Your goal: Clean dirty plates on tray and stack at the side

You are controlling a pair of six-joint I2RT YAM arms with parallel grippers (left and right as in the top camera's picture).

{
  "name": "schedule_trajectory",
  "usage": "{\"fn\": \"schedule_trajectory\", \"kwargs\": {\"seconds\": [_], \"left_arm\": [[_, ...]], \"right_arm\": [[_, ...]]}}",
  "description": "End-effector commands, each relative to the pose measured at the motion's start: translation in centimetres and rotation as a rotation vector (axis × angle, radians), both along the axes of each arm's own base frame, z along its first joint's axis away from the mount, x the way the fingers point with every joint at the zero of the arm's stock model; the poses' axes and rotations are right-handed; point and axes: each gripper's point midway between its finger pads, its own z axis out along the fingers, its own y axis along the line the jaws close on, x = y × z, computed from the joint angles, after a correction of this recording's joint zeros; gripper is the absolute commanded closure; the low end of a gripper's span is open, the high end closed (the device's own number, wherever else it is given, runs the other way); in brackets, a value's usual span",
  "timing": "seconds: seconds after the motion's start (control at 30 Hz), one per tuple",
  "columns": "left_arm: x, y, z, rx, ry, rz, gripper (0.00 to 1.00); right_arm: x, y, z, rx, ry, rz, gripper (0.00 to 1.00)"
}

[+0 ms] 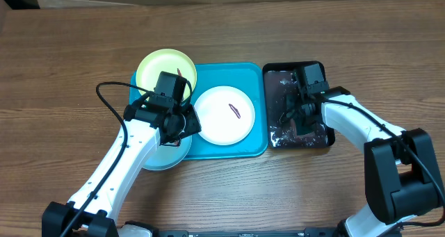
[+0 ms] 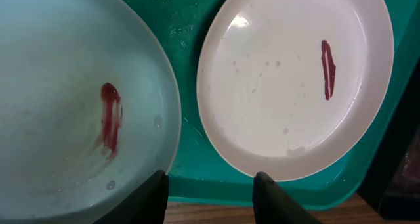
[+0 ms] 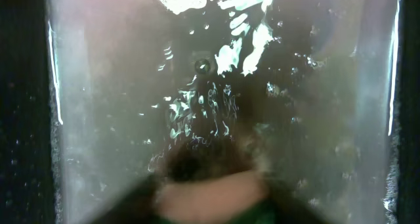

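left tool [image 2: 210, 196] apart at round blue plate [image 2: 59, 73] | right tool [image 1: 295, 119]: cannot tell, glossy wet black tray [image 1: 277, 80]

White plate [image 1: 224, 115] unobstructed; left arm [image 1: 132, 153] covers blue plate [image 1: 167, 158].

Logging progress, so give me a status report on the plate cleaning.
Left gripper open at blue plate rim. Right gripper down in black tray, jaws unclear. Smears on blue plate, white plate; nothing blocking.
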Motion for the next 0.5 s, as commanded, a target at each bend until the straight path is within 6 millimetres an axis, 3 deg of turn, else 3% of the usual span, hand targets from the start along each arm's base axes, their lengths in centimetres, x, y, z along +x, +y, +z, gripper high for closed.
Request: {"fn": "schedule_trajectory", "kwargs": {"seconds": [0.0,0.1,0.2,0.33,0.47], "left_arm": [[-0.2,-0.1,-0.4,0.01,0.007,0.0,0.56],[-0.3,-0.1,-0.4,0.01,0.008,-0.001,0.56],[-0.3,0.0,-0.4,0.01,0.01,-0.001,0.56],[-0.4,0.0,-0.4,0.011,0.012,-0.001,0.56],[-0.3,0.0,-0.4,0.011,0.009,0.0,0.55]], "right_arm": [[1.7,0.9,2.6,0.028,-0.04,0.011,0.0],[1.8,0.9,4.8,0.023,-0.026,0.011,0.0],[0.1,0.4,5.7,-0.001,0.067,0.01,0.0],[-3.5,-0.6,4.6,-0.042,0.218,0.009,0.0],[-5.4,-1.2,2.9,-0.061,0.276,0.008,0.0]]}}
